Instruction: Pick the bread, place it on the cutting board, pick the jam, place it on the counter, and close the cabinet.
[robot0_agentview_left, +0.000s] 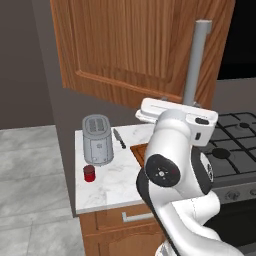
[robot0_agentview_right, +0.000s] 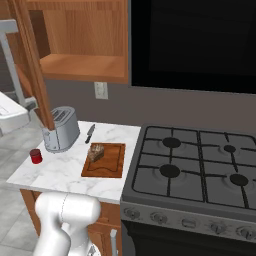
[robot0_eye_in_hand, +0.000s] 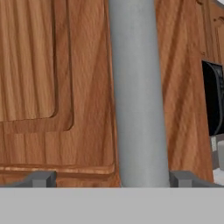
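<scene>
Against the cabinet door's edge, the gripper stands wide, fingertips straddling the bar handle, holding nothing.

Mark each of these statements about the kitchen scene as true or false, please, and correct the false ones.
1. The bread lies on the cutting board. True.
2. The jam stands inside the cabinet. False: it stands on the counter, near the front left corner, beside the toaster.
3. The cabinet door is shut. False: it is swung open, and the right base view shows the bare shelf inside.
4. The gripper is open, with its fingers on either side of the door's grey handle. True.
5. A knife lies on the stove. False: it lies on the counter between the toaster and the cutting board.
</scene>
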